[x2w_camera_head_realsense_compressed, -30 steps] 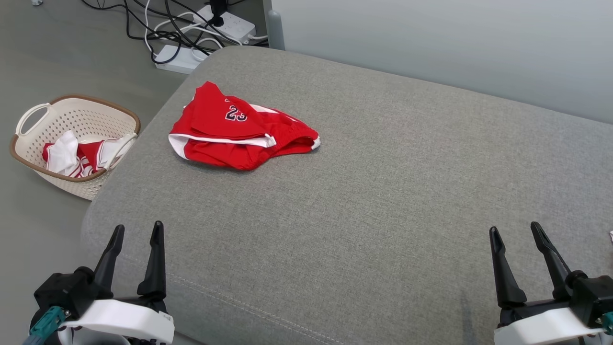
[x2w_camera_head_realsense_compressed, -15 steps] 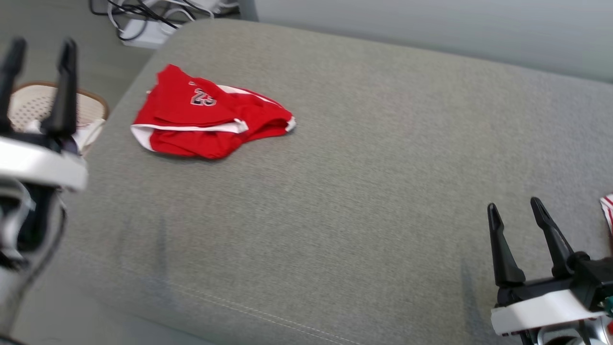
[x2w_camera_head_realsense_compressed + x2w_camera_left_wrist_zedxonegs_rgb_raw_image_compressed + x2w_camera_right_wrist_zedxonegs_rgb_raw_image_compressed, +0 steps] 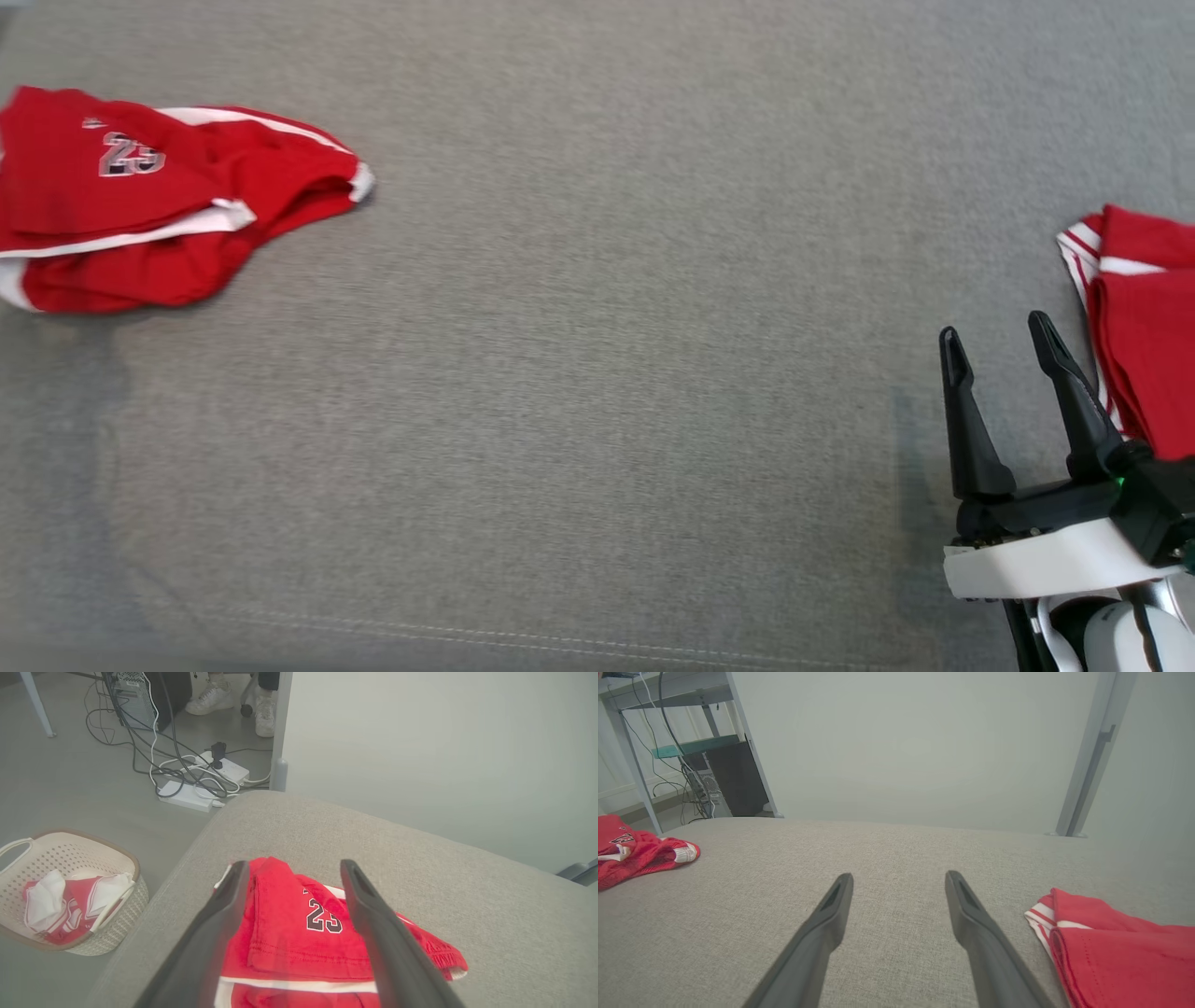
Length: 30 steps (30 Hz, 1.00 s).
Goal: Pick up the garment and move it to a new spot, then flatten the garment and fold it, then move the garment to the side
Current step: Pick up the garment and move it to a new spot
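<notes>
Our left gripper point(image 3: 294, 864), spread and empty, points at the red 23 garment point(image 3: 299, 942); our right gripper point(image 3: 994, 327), also spread, holds nothing.

Red garment point(image 3: 140, 205) white-trimmed; grey cushion point(image 3: 597, 373)

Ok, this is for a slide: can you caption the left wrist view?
Open left gripper aimed at the crumpled red garment on the grey cushion; laundry basket on the floor.
</notes>
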### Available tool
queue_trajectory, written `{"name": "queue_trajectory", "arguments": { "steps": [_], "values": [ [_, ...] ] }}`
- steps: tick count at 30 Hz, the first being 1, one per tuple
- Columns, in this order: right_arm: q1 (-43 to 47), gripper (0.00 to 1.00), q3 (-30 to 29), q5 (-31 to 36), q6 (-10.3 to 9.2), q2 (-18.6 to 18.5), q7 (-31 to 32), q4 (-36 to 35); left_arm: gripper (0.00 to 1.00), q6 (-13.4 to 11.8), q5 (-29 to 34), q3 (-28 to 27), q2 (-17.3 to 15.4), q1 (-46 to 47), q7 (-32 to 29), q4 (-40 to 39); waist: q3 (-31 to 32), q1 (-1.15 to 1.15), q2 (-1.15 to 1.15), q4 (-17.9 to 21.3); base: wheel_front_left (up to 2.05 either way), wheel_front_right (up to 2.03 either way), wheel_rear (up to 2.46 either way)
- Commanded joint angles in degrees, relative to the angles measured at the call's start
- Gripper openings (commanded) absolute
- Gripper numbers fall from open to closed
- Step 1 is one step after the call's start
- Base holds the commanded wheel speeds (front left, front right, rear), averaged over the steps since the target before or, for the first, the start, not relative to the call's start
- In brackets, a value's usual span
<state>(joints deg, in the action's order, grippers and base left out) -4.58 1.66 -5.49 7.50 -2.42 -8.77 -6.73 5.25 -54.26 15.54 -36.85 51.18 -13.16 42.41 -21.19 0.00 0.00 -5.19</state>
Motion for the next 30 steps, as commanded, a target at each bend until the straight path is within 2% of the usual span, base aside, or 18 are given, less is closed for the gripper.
{"name": "queue_trajectory", "arguments": {
  "steps": [1,9,14,15,16,22,30],
  "values": [
    [-1.29,1.0,1.58,0.14,-0.01,-0.46,-0.83,-1.43,1.0,0.72,-0.94,-2.14,-4.45,2.78,-0.46,0.65,-3.96,0.0,0.0,3.93,0.0,0.0,0.0],
    [-2.92,1.0,2.4,0.51,-0.01,-0.46,-1.37,-2.14,1.0,2.06,-3.69,-1.7,-5.76,4.84,-2.95,10.29,-7.7,0.0,0.0,5.75,0.0,0.0,0.0],
    [-3.54,1.0,2.63,0.31,-0.01,-0.46,-1.54,-2.32,1.0,2.2,-5.32,-1.16,-4.86,5.07,-3.92,13.28,-8.42,0.0,0.0,5.84,0.0,0.0,0.0],
    [-3.59,1.0,2.61,0.23,-0.01,-0.46,-1.6,-2.3,0.75,2.21,-5.4,-1.04,-4.85,5.12,-3.55,13.45,-8.46,0.0,0.0,5.81,0.0,0.0,0.0],
    [-3.64,1.0,2.61,0.21,-0.01,-0.46,-1.66,-2.25,0.0,2.21,-5.59,-0.72,-4.78,4.97,-3.81,13.59,-8.42,0.0,0.0,5.79,0.0,0.0,0.0],
    [-3.86,1.0,2.29,-0.26,-0.01,-0.46,-1.97,-1.82,0.0,2.23,-6.34,0.85,-5.18,4.49,-1.62,11.21,-7.64,0.0,0.0,5.37,0.0,0.0,0.0],
    [-2.61,1.0,0.98,-0.77,-0.01,-0.46,-2.19,-1.17,0.0,2.23,-4.48,2.17,-5.57,4.42,7.56,8.48,-4.77,0.0,0.0,3.69,0.0,0.0,0.0]
  ]
}}
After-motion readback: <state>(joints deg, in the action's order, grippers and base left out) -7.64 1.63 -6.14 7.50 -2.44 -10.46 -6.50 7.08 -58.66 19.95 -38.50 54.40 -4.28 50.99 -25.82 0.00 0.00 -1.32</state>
